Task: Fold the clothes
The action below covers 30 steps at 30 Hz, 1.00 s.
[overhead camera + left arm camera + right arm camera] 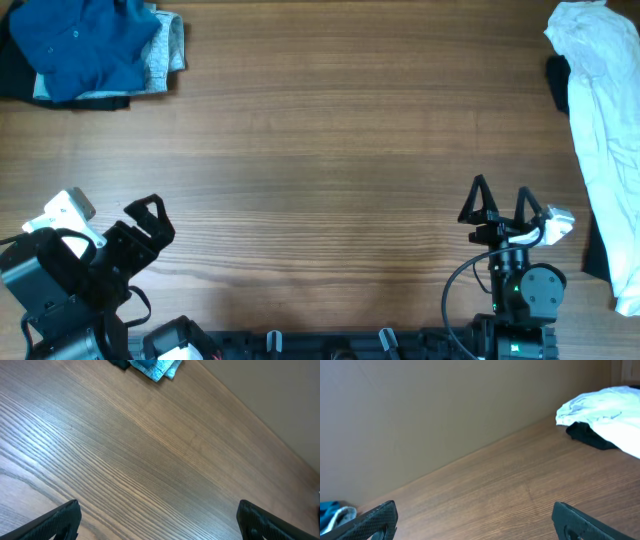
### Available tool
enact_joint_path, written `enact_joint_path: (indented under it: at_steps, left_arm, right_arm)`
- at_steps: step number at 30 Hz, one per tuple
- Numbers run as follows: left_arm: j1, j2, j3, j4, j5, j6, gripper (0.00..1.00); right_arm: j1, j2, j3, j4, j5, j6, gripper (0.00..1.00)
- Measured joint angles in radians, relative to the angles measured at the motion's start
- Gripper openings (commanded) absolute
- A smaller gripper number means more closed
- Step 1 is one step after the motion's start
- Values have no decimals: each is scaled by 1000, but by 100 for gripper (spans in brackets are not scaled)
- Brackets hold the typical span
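Both hands are low in the frame. The left hand (152, 222), lower left, has its fingers spread wide and holds nothing. The right hand (501, 192), lower right, is just as wide and also empty. The deep-blue top (85, 45) lies bunched at the upper left of the tabletop (330, 150), overlapping a pale denim piece (172, 45). A white garment (605, 120) sprawls along the right edge.

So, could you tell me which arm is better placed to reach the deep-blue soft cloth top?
Left, probably: the left gripper, open, sits on the deep-blue top's side; the right gripper sits on the opposite side.
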Motion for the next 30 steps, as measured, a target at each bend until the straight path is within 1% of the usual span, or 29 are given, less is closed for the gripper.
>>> enact_joint_path:
  at_steps: [3, 8, 12, 20, 30]
  left_arm:
    - [0, 0, 0, 0, 0, 0, 100]
    - [0, 0, 0, 0, 0, 0, 100]
    - [0, 0, 0, 0, 0, 0, 100]
    - [0, 0, 0, 0, 0, 0, 100]
    - [0, 0, 0, 0, 0, 0, 100]
  right_arm:
    - [0, 0, 0, 0, -1, -43, 100]
    - [0, 0, 0, -2, 0, -166, 100]
    - [0, 0, 0, -2, 0, -227, 100]
    - [0, 2, 0, -2, 0, -263, 100]
    - [0, 2, 0, -2, 0, -264, 100]
